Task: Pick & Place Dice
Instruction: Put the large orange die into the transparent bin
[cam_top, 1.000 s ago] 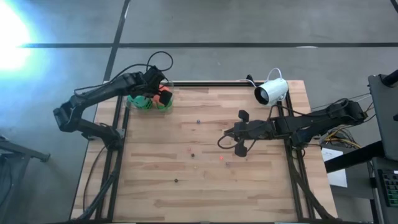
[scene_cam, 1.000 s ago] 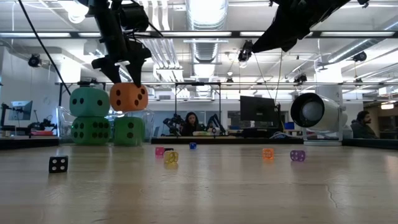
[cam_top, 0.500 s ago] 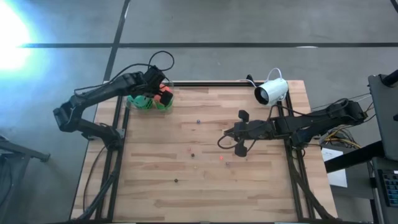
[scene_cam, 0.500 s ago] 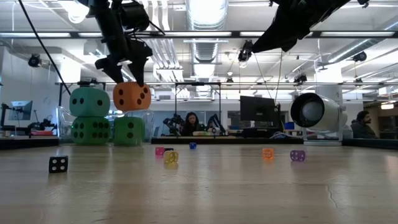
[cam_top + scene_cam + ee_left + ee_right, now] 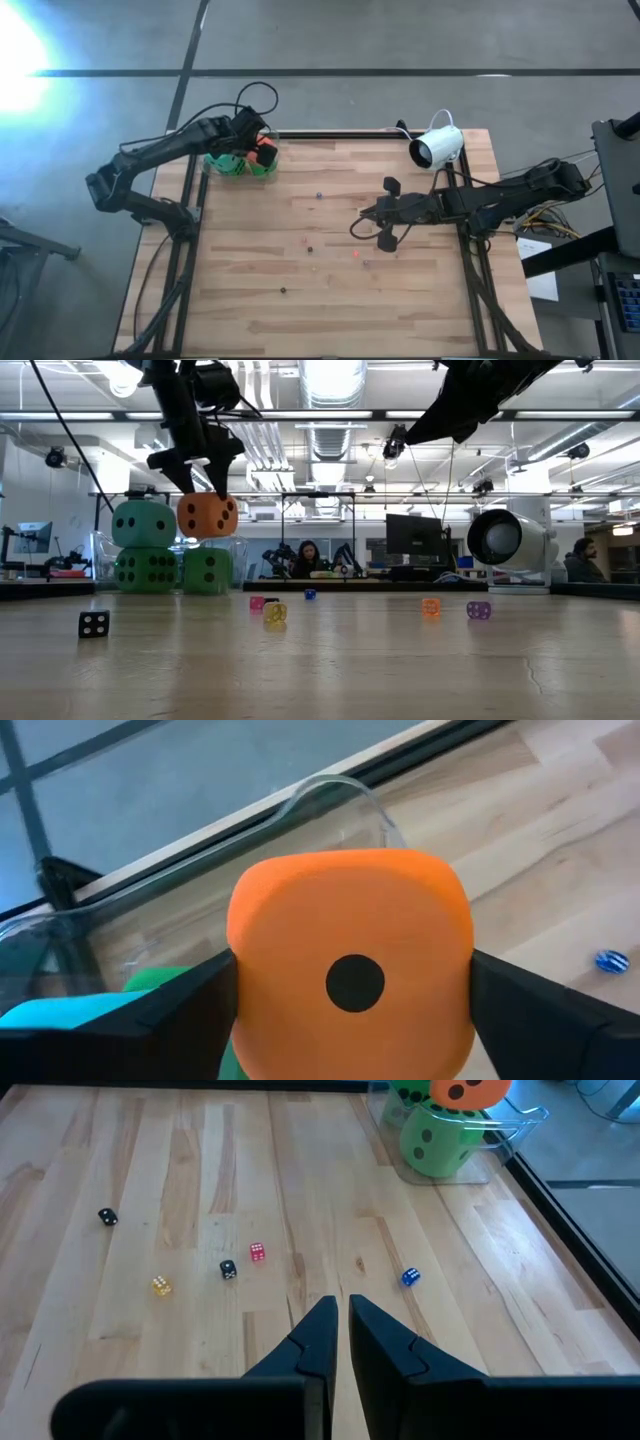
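At the far left corner of the wooden tabletop [image 5: 330,270], the left claw [image 5: 200,475] is clamping the orange-red die [image 5: 207,516] between its fingers [image 5: 160,1020], holding it in the air just above one bright green die [image 5: 207,571] and beside the teal die [image 5: 144,524], which is sitting on top of the other bright green die [image 5: 145,570]. In the left wrist view the orange-red die is showing a single dark pip, and the rim of a clear container [image 5: 330,795] is curving behind it; the green and teal dice seem to be resting inside this container, though its walls are hard to trace in the low view. Nothing readable is showing on the dice beyond their pips, and no brand or label can be made out anywhere. Moving rightward, several tiny coloured dice are lying scattered across the middle of the tabletop: two black ones [image 5: 93,623], a pink one [image 5: 257,602], a yellow one [image 5: 275,613], a blue one [image 5: 310,595], an orange one [image 5: 430,606] and a purple one [image 5: 478,610]. Farther right, the right claw [image 5: 338,1325] is hanging above the centre-right of the tabletop with its fingers pressed nearly together and holding nothing. A white lamp [image 5: 437,147] is standing at the far right edge.
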